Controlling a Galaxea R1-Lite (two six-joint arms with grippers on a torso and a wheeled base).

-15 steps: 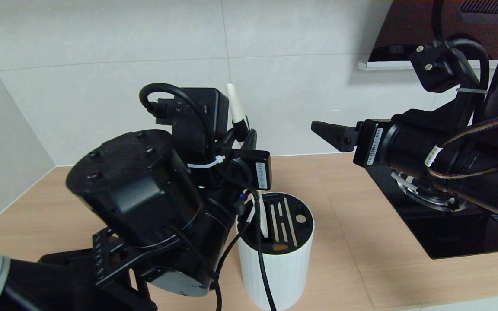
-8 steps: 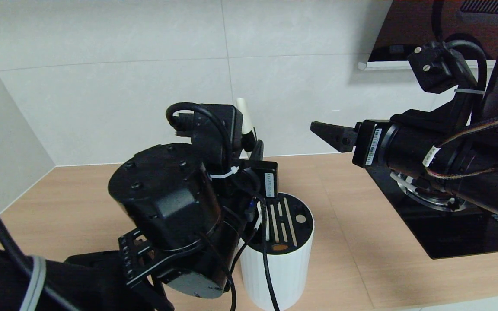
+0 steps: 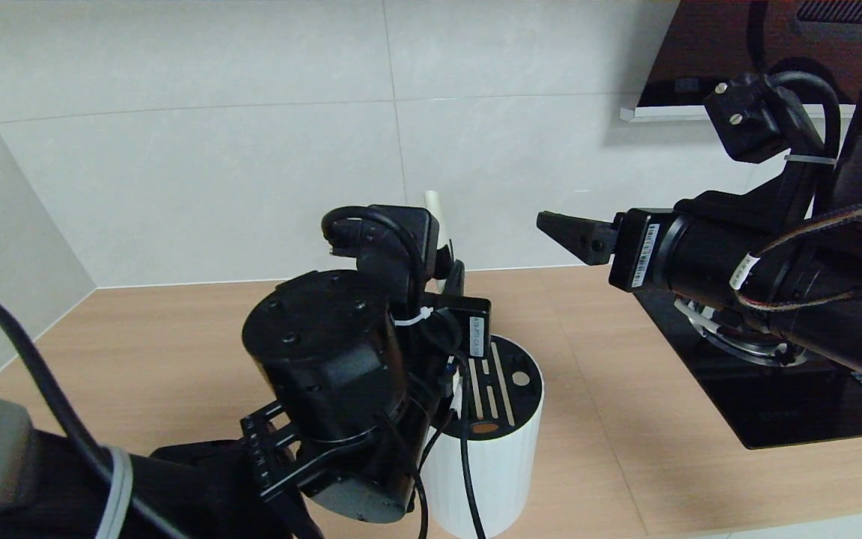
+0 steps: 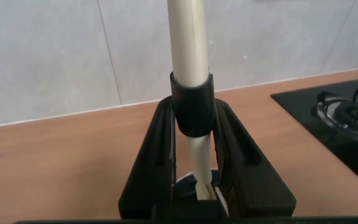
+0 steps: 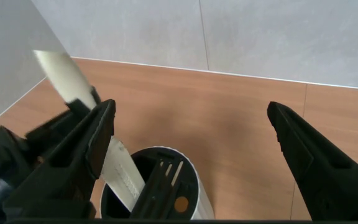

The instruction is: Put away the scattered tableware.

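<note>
The left pincer [image 4: 193, 118] is clenched on a knife [image 4: 188, 43], gripping its black collar, with the cream handle rising upright above the fingers. The pale blade [image 5: 120, 168] runs down into the wide slot in the dark top of a white ribbed knife holder [image 3: 498, 449]. The holder stands on the wooden counter [image 3: 176, 337], near a black hob [image 3: 775, 412]. The right pincer [image 5: 191, 124] hangs above the holder, well apart from it, its fingers spread wide and grasping nothing.

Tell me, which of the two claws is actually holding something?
The left gripper: it is shut on the cream-handled knife, blade tip in the white holder. The right gripper hangs open, empty.
</note>
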